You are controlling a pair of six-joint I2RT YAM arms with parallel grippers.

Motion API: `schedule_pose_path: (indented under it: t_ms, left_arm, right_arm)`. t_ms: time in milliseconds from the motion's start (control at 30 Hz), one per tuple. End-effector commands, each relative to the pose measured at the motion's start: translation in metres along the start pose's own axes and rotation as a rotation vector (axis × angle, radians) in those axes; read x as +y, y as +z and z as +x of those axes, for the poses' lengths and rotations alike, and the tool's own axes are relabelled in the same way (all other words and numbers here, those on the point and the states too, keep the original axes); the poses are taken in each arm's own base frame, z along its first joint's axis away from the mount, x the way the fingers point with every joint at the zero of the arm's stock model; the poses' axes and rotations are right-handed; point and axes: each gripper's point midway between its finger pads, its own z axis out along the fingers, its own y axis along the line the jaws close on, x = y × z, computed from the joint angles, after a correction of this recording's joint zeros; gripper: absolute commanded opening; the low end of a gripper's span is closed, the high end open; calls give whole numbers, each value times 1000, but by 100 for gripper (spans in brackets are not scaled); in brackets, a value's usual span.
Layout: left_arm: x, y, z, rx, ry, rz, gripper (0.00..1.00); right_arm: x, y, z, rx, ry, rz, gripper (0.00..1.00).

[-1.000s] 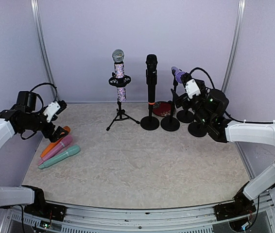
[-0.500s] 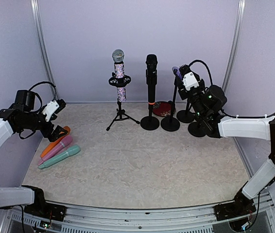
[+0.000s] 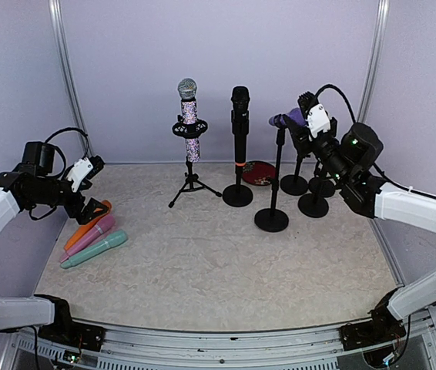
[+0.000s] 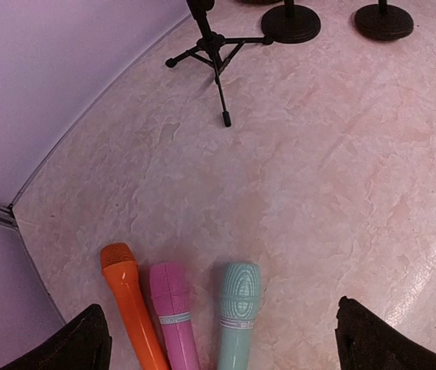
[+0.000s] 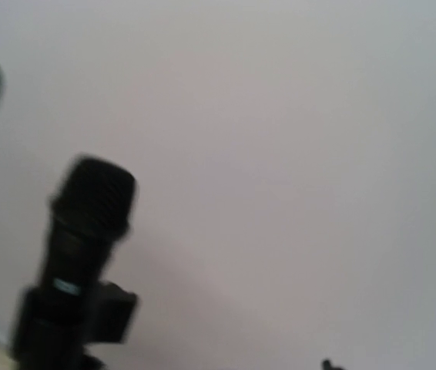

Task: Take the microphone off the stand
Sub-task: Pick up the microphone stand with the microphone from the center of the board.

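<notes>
Purple microphone (image 3: 281,119) is now pinched in your right claw (image 3: 301,116), yet it still sits atop its stand (image 3: 272,219), whose base has slid nearer across the counter (image 3: 202,254); it hasn't come free. Your left claw (image 4: 218,347) hangs spread wide over the spare microphones (image 4: 173,312)

Microphones: six in all.
- Lying flat, lower left of the overhead frame: three. One orange microphone (image 4: 131,302), one pink microphone (image 4: 173,307), one teal microphone (image 4: 237,310).
- Raised at stand height, upper centre: three. One glitter microphone (image 3: 190,117), one black microphone (image 3: 239,122), one purple microphone (image 3: 283,119).

Tripod stand (image 3: 192,185): one.
Round-base stands (image 3: 270,220): at least four, exact count unclear in the overlapping cluster at right centre.
Dark red disc (image 3: 261,171): one.
</notes>
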Motion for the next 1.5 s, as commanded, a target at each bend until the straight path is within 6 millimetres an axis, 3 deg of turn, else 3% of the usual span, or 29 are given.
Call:
schedule_pose_path:
  t_ms: [0,267,500,700,833,1067,1333,1467]
  left_arm:
    - [-1,-11,-17,-48,8,2,99]
    - [3,-10,-25,-67,-50,6,99]
    - [7,-9,-34,-86,-99,18,99]
    - [9,-12,-42,-109,-129,20,99]
    - [6,-15,-53,-145,-158,58,99]
    - [-8,-11,-65,-193,-209,166,99]
    - [-31,5,-90,-237,-208,262,94]
    - [-32,12,-101,-250,-196,274,89]
  right_arm:
    - [0,-25,-62,-153,99,-77,5]
    - [25,-54,-87,-189,156,-158,2]
    - [63,-55,-136,-300,193,-237,0]
    - [118,-41,-171,-396,226,-308,0]
    - [169,-23,-173,-439,228,-341,0]
    - [222,9,-182,-540,233,-295,0]
    - [238,33,-193,-624,243,-176,0]
    - [244,38,-192,-673,221,-119,0]
